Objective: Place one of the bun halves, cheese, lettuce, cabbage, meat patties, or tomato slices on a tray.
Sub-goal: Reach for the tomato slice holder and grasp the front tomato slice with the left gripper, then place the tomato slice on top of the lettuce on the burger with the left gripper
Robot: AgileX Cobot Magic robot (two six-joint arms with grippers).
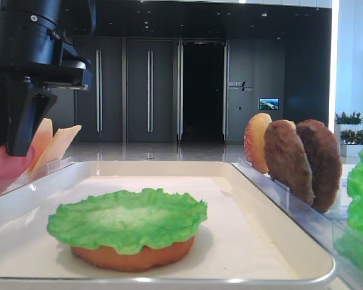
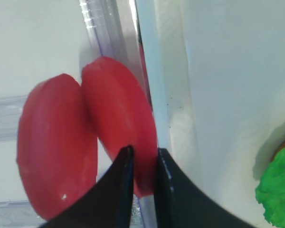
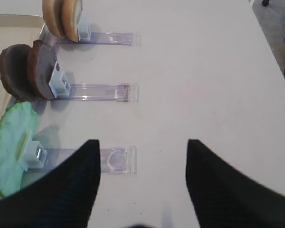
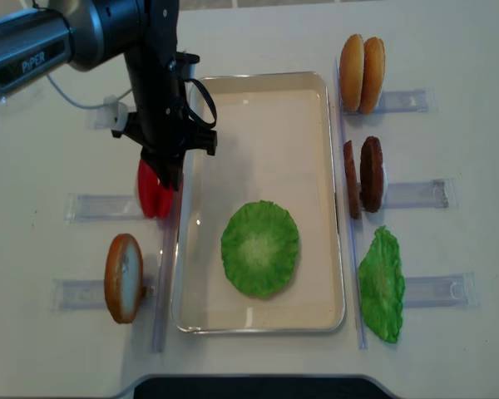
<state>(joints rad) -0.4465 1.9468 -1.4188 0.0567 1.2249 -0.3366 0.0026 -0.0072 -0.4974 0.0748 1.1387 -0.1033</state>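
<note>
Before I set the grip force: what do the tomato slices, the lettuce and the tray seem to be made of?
Tomato slices: probably moulded plastic or rubber; smooth, uniformly red, faintly glossy, with small dents.
Lettuce: likely soft plastic or silicone; its ruffled edge keeps a stiff shape and the green is very saturated.
Tray: seemingly hard plastic or enamel; cream-white with a glossy raised rim that reflects light.

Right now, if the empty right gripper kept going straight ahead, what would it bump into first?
Probably the bare white table, just past the end of the clear plastic rack. The right gripper is open and points forward at a slant, past the rack's bare end; the lettuce leaf stands off to the side. It is still well above the table.
</note>
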